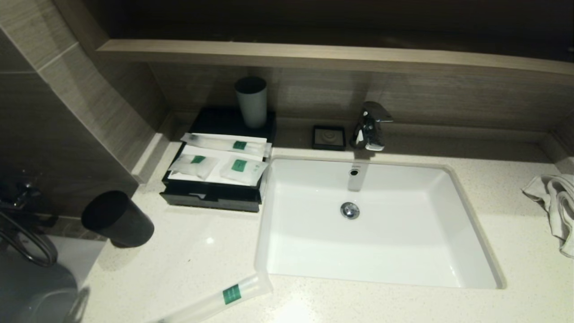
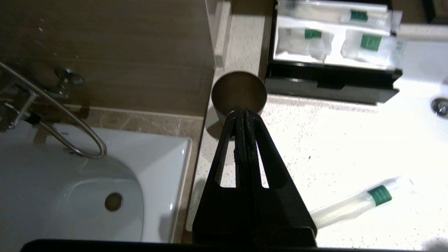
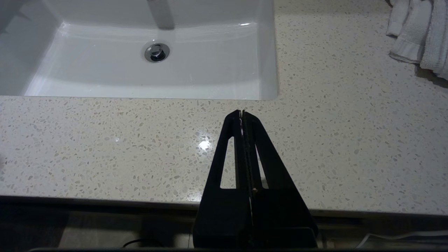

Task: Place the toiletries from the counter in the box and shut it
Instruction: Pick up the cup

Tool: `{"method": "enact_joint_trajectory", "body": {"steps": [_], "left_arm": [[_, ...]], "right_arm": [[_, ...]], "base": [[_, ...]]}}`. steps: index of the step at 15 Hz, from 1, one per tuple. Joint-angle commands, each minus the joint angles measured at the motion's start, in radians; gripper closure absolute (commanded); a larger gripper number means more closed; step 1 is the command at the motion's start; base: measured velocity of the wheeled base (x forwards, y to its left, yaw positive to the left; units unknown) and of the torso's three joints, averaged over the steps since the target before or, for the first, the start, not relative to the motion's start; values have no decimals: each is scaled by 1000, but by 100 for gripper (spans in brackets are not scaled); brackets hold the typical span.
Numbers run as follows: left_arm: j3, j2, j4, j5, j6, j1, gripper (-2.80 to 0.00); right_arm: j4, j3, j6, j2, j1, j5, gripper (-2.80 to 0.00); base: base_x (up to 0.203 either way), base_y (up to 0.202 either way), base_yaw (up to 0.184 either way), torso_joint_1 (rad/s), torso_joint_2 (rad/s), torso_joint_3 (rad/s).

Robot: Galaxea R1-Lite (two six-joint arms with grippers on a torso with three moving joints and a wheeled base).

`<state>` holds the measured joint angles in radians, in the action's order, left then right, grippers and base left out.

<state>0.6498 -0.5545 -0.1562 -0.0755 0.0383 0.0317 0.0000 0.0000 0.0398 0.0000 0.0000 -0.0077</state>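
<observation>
One long slim frosted packet (image 1: 224,297) with a green label lies on the counter (image 1: 179,260) at the front, left of the sink; the left wrist view shows it too (image 2: 357,204). The black box (image 1: 210,199) stands at the back left. On its white panel lie another long packet (image 1: 224,144) and two small pouches (image 1: 193,163) (image 1: 244,169). My left gripper (image 2: 244,111) is shut and empty, its tips well above and short of a black tumbler (image 2: 238,92). My right gripper (image 3: 242,112) is shut and empty over the counter's front edge, near the sink's corner. Neither gripper shows in the head view.
A black tumbler (image 1: 117,219) stands at the counter's left edge. A grey tumbler (image 1: 252,102) stands behind the packets on the box. A small black dish (image 1: 329,137) and tap (image 1: 370,125) sit behind the sink (image 1: 448,172). A white towel (image 1: 556,206) lies far right. A bathtub (image 2: 70,196) is beyond the left edge.
</observation>
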Motion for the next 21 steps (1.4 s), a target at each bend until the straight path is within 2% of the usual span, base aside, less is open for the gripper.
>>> {"method": "enact_joint_trajectory", "body": {"steps": [1,3,5,13,16,19,21], "left_arm": [[0,-127,0,11,2,0,0],[10,-191,0,68,2,1,0],[16,-247,4,90,6,6,0],[99,-456,101,84,-25,137,0],[123,-514,112,13,-64,223,0],[126,-558,129,-125,-105,354,0],[126,-568,145,-175,-124,393,0]], "right_arm": [[0,0,0,1,0,0,0],[0,0,0,0,0,0,0],[0,0,0,0,0,0,0],[0,0,0,2,0,0,0],[0,0,0,0,0,0,0],[0,0,0,0,0,0,0],[0,0,0,2,0,0,0]], "base": [[0,0,0,0,0,0],[0,0,0,0,0,0],[0,0,0,0,0,0],[0,0,0,0,0,0],[0,0,0,0,0,0],[0,0,0,0,0,0],[0,0,0,0,0,0]]}}
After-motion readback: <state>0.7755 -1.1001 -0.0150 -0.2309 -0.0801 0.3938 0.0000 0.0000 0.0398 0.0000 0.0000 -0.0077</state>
